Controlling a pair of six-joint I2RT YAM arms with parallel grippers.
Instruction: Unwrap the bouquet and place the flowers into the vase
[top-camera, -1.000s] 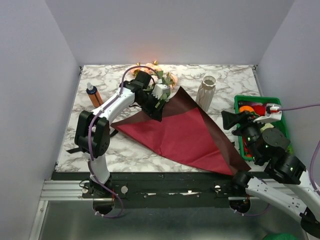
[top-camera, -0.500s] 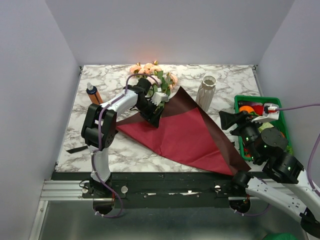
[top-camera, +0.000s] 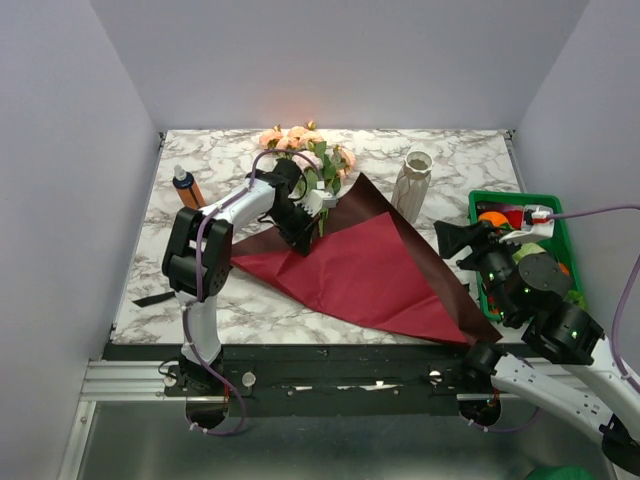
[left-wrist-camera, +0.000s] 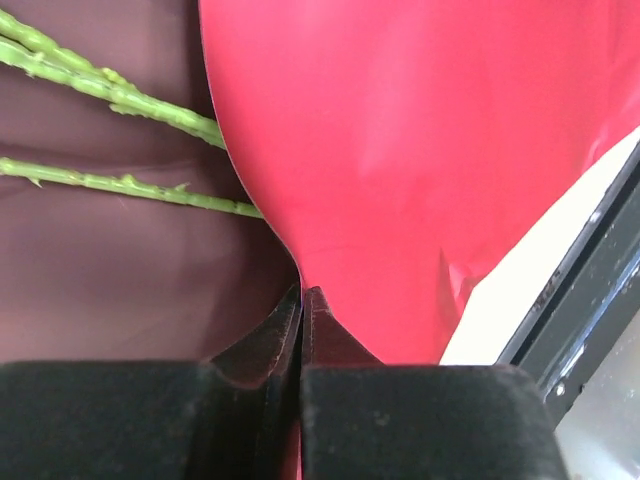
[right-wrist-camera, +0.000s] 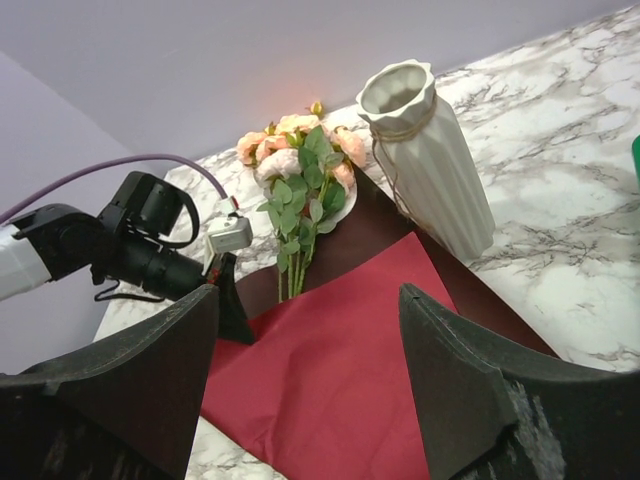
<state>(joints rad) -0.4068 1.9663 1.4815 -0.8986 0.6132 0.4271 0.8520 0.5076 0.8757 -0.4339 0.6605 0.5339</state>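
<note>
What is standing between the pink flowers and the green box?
The white vase stands there, right by the red paper's corner; the top view shows it.

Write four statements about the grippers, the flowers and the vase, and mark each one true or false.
1. The left gripper is shut on an edge of the red paper. True.
2. The flowers stand in the vase. False: they lie flat, partly on the paper, apart from the vase.
3. The vase stands upright on the table. True.
4. The right gripper holds a stem. False: it is open and holds nothing.
</note>
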